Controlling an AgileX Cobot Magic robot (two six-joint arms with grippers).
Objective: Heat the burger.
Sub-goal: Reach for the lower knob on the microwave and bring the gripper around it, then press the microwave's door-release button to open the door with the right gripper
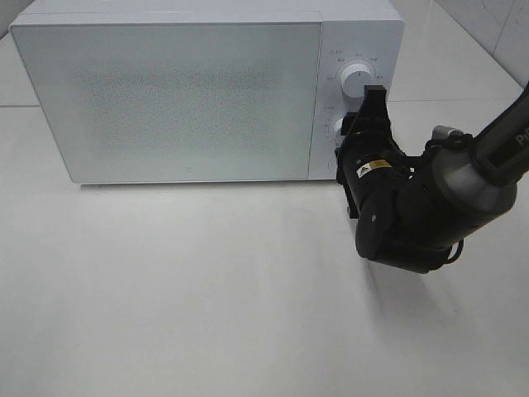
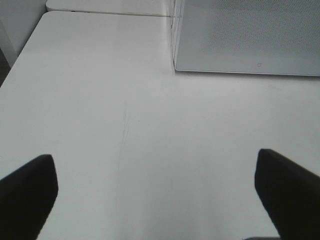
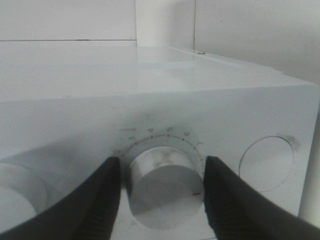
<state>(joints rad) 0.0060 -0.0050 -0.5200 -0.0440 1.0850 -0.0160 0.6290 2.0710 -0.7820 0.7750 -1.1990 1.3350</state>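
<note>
Here, right pincer (image 3: 162, 167) half-open astride microwave dial (image 3: 164, 195), grip unclear, left pincer (image 2: 157, 187) wide, empty.

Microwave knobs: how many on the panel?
2. The upper knob stands free; the lower knob sits between the right gripper's fingers. The right arm covers the panel below, so more may be hidden.

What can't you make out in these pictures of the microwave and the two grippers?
1. The burger: in no view; the microwave has its opaque door shut.
2. Lower knob: mostly covered by the right gripper in the exterior high view.
3. Whether that gripper's fingers press the knob: right wrist view, gaps too fine to tell.
4. Dial markings: too small in the exterior high view.
</note>
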